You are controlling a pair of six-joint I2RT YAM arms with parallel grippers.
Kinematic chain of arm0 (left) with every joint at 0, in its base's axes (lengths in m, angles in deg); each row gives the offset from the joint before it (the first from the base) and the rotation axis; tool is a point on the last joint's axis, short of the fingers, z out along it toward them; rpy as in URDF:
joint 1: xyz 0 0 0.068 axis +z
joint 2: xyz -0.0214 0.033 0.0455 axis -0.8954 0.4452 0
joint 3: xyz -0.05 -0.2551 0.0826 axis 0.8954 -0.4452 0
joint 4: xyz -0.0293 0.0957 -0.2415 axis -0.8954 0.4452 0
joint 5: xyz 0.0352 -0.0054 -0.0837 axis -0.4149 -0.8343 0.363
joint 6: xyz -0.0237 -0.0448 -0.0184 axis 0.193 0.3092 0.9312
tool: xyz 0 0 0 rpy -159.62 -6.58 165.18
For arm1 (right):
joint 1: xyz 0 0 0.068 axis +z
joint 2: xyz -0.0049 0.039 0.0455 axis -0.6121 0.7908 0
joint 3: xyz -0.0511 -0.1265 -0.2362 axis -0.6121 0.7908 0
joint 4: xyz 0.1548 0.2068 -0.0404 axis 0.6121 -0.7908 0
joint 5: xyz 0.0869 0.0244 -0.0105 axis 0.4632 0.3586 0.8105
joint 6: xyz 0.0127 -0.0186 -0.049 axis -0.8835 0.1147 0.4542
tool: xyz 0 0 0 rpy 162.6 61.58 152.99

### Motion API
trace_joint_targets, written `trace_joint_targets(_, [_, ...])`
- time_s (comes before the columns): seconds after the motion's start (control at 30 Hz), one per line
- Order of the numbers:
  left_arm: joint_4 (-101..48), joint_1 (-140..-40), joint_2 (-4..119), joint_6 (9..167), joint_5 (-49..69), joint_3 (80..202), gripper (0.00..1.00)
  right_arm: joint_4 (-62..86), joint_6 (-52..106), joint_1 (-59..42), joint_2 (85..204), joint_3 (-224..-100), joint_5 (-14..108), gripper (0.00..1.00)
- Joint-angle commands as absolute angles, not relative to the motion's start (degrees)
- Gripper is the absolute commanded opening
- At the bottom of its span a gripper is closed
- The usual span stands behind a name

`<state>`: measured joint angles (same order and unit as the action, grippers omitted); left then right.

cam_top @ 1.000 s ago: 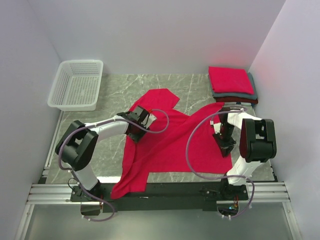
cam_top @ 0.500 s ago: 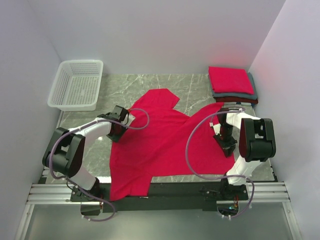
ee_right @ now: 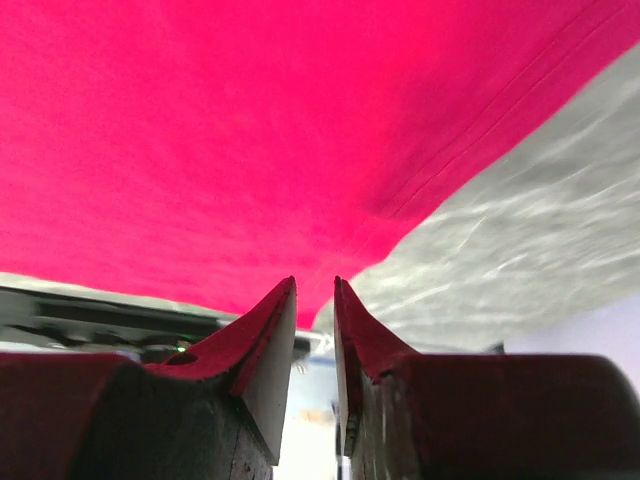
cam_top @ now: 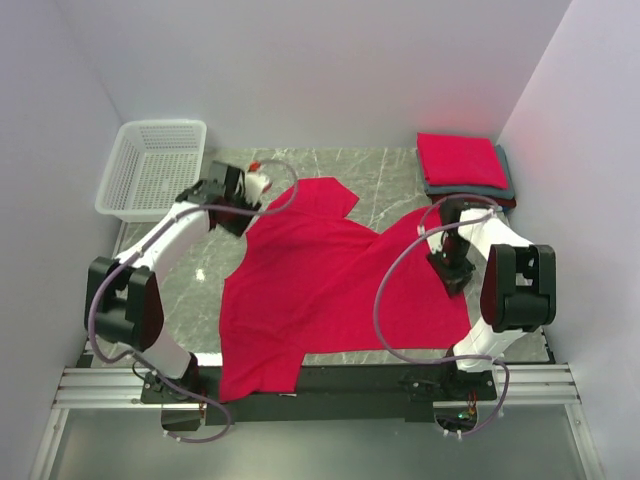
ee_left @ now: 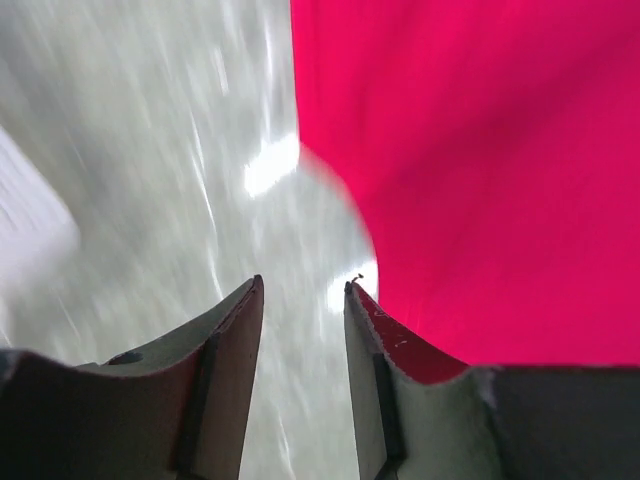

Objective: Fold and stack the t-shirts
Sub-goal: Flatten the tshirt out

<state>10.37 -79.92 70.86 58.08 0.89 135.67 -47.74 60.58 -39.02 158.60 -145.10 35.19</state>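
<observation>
A bright crimson t-shirt (cam_top: 335, 285) lies spread flat across the marble table, with one sleeve hanging over the near edge. My left gripper (cam_top: 240, 215) is at the shirt's back left edge. In the left wrist view it (ee_left: 303, 285) stands open over bare table with nothing between its fingers, and the red cloth (ee_left: 480, 170) lies just to its right. My right gripper (cam_top: 455, 280) is at the shirt's right edge. In the right wrist view it (ee_right: 315, 282) is narrowly open and empty, with the shirt's hem (ee_right: 300, 130) ahead. A stack of folded t-shirts (cam_top: 462, 165), red on top of grey and dark red, sits at the back right.
A white lattice basket (cam_top: 155, 168) stands at the back left corner. White walls close in both sides and the back. The metal rail (cam_top: 330, 385) that carries the arm bases runs along the near edge.
My left gripper drew the shirt's folded-over left side out to the left, so it now lies flat. It then let go and moved toward the back. My right gripper barely moved.
</observation>
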Motion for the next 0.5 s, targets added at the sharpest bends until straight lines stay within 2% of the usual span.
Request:
trace_joint_targets(0.0, [6.4,-80.3,75.9,59.2,10.2,144.7,0.43,-50.6,59.0,-39.0,156.7,-152.3,42.6,0.29])
trace_joint_targets(0.1, [4.0,-80.3,83.1,62.2,13.7,151.4,0.41,-49.3,56.7,-39.1,158.8,-154.3,43.4,0.29])
trace_joint_targets(0.27, [2.1,-80.3,94.7,65.9,13.3,158.9,0.35,-47.0,55.9,-39.0,162.7,-153.4,42.7,0.27])
trace_joint_targets(0.47, [-1.0,-80.1,98.6,66.6,10.4,155.1,0.31,-44.5,57.3,-39.0,164.0,-149.3,39.3,0.28])
